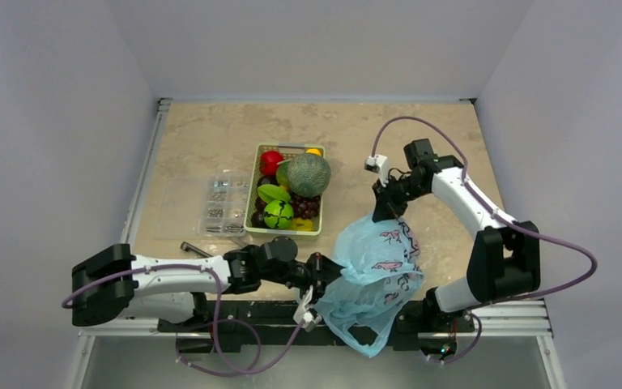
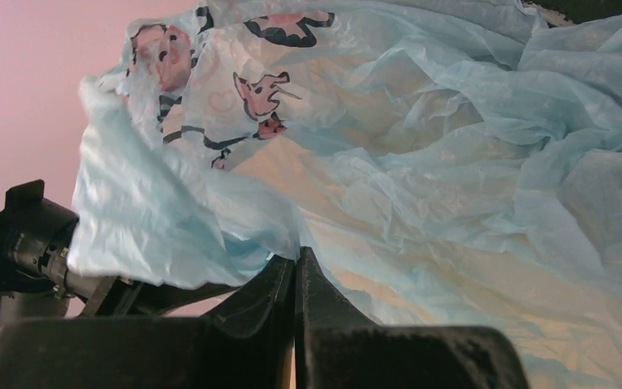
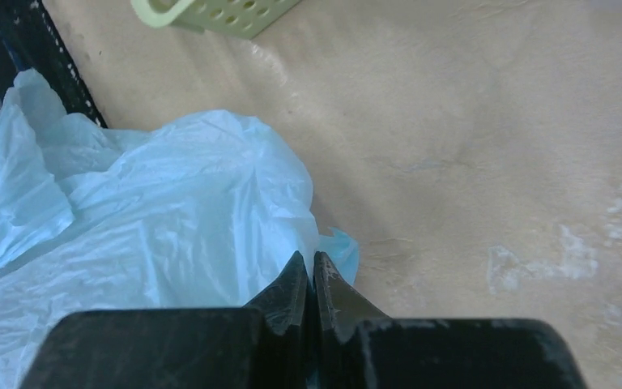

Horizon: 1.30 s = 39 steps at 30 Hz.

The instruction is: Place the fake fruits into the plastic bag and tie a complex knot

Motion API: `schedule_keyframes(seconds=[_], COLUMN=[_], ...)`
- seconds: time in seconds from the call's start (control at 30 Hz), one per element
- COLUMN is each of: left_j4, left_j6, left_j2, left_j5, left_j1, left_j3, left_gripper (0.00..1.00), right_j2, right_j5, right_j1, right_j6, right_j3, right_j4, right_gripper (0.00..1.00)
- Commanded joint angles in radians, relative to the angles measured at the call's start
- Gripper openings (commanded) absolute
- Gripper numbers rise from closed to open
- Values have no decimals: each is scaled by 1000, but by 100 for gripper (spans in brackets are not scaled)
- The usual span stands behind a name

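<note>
A fold of the plastic bag (image 1: 377, 267) is being pinched between the pressed-together fingers of the left pincer (image 2: 298, 266), just in front of the basket (image 1: 285, 232). The bag's far edge is being pinched by the right pincer (image 3: 313, 271), its fingers likewise squeezed together, to the right of the basket. The bag is being held up between them, right of and nearer than the basket. The fake fruits (image 1: 291, 190) are lying inside the basket, on the worktop (image 1: 210, 138).

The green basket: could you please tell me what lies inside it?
The green basket holds a red apple, a netted melon, green pieces, dark grapes and a small orange. Whatever lies beneath them is covered.
</note>
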State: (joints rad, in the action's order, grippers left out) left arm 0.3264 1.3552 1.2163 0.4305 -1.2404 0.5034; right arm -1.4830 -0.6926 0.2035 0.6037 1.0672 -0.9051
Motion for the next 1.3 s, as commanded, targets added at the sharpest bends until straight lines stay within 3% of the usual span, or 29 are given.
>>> schedule_keyframes(seconds=[0.0,0.13,0.3,0.4,0.5,0.53,0.6,0.63,0.67,0.8,0.93,1.27], left_j4=[-52,-206,-243,-175,-238,-299,-398,-399,-392,-374,-364,-360], left_j6=[-11,-14,-26,-245,-517,-581,-664,-695,-713,-655,-585,-625], left_j2=[-107,-261,-351,-306,-210,-170,-93,-58,-29,89,179,540], left_j5=[-6,23,18,-46,-79,-62,-33,-25,-18,34,66,-184], left_j1=[-7,-5,-5,27,101,112,114,113,111,110,93,90], left_j3=[-19,-78,-124,-40,164,253,379,411,434,435,432,620], left_gripper=[0,0,0,0,3,20,68,87,97,100,100,100], right_j2=[95,98,96,104,98,96,64,40,8,-90,-162,-290], right_j5=[-6,4,31,48,98,133,188,214,239,312,365,392], right_j1=[-103,-337,-466,-515,-521,-522,-521,-523,-525,-542,-546,-546], right_j6=[-44,-163,-204,-205,-280,-362,-495,-543,-581,-713,-734,-680], right_j3=[116,218,218,181,165,151,138,146,159,197,221,235], right_j4=[43,124,134,118,112,147,183,181,175,186,203,220], right_gripper=[0,0,0,0,0,0,0,0,0,0,0,2])
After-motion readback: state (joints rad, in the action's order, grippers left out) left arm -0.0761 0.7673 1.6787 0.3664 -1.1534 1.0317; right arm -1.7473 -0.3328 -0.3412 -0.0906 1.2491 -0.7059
